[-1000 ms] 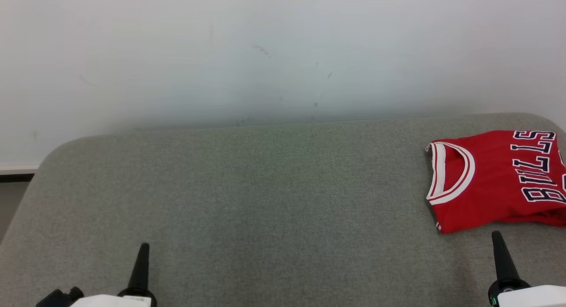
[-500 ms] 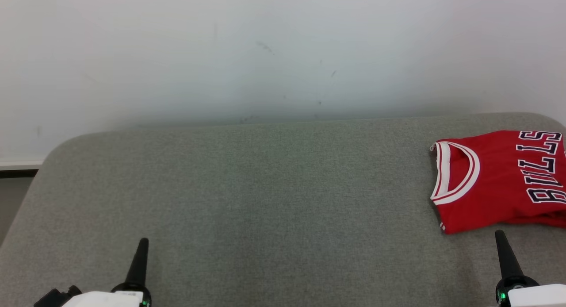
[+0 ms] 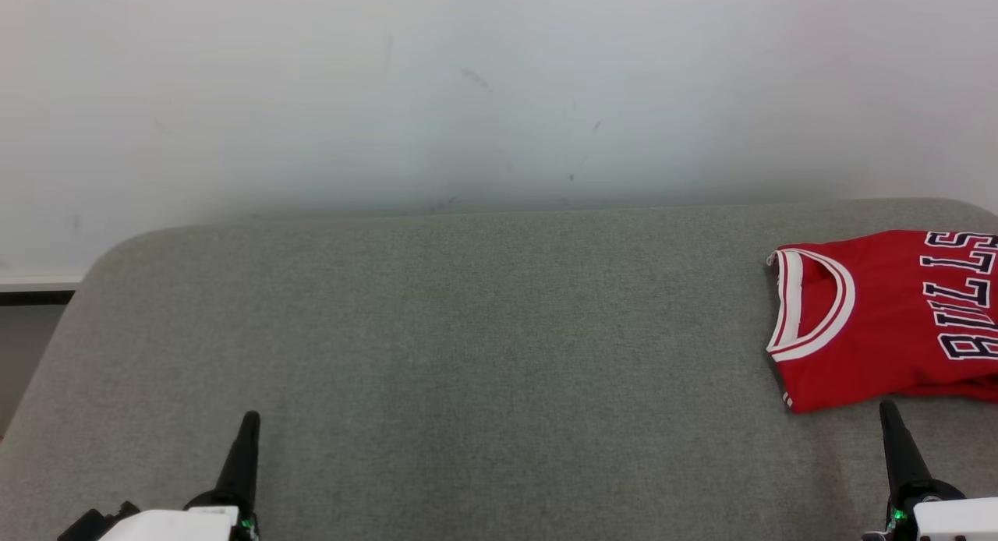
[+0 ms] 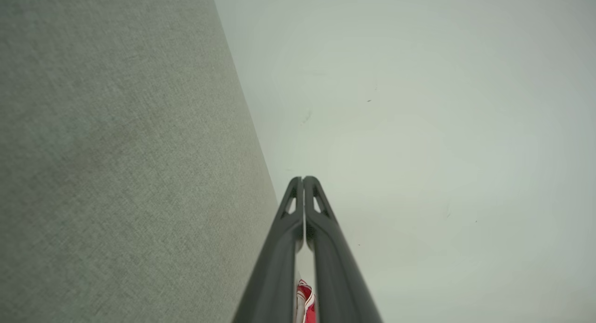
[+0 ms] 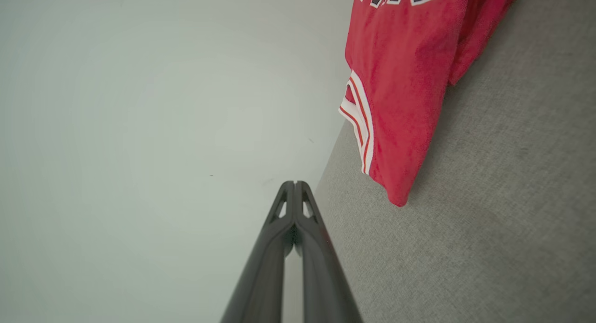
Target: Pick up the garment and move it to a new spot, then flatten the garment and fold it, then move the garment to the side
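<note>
Left gripper: my left gripper (image 3: pixel 248 430) sits at the lower left of the head view, pointing up the picture. In its own wrist view the two dark fingers (image 4: pixel 326 239) are pressed together at the tips, closed on themselves.
Left gripper's place: it hangs over the bare near-left part of the table (image 3: pixel 468 354), well apart from the jersey (image 3: pixel 881 323).
Right gripper: my right gripper (image 3: pixel 889 416) rises from the lower right of the head view. Its wrist view shows the fingers (image 5: pixel 274 248) meeting at the tips, together, with no cloth in them.
Right gripper's place: its tip is just short of the jersey's near edge, close to it but apart.
Jersey: it is red, with a white-and-red banded collar and dark letters edged in white. It lies folded on the far right of the table, collar turned toward the middle, and its right side is cut off by the edge of the head view.
Jersey from the wrists: the right wrist view shows a folded corner and the striped collar lying flat on the cloth. In the left wrist view I catch only a red-and-white sliver low between the fingers.
Table: grey woven covering with rounded far corners.
Wall: a pale wall (image 3: pixel 468 81) with a few faint scuffs stands right behind the table.
Far left: a dark strip (image 3: pixel 35 297) runs along the wall's foot.
</note>
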### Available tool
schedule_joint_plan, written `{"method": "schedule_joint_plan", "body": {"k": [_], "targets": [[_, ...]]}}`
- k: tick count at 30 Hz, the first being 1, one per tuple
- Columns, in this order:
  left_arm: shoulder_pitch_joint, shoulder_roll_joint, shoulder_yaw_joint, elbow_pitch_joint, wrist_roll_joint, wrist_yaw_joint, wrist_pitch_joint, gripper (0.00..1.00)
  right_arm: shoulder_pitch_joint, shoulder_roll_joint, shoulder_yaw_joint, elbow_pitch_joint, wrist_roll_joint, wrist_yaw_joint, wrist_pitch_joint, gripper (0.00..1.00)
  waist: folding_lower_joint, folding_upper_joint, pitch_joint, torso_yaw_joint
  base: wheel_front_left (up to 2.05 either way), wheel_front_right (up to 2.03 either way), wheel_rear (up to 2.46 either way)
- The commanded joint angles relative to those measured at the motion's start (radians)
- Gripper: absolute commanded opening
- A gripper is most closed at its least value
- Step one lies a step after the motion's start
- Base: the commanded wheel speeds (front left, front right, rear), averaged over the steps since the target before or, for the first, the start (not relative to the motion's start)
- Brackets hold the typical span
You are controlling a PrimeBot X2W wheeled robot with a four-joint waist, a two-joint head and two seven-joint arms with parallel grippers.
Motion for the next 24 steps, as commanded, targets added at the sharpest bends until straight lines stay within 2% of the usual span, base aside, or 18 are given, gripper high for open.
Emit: {"method": "schedule_joint_plan", "body": {"k": [1, 24], "targets": [[-0.016, 0.008, 0.006, -0.007, -0.023, -0.006, 0.006, 0.0, -0.016, 0.001, -0.008, -0.01, 0.021, -0.002, 0.006, 0.0, 0.0, 0.0, 0.001, 0.001, 0.0, 0.0, 0.0], [-0.024, 0.009, 0.018, -0.014, -0.192, -0.007, 0.05, 0.0, -0.022, 0.009, -0.038, -0.011, 0.172, -0.002, 0.051, 0.0, 0.0, 0.0, 0.011, 0.02, 0.0, 0.0, 0.0]]}}
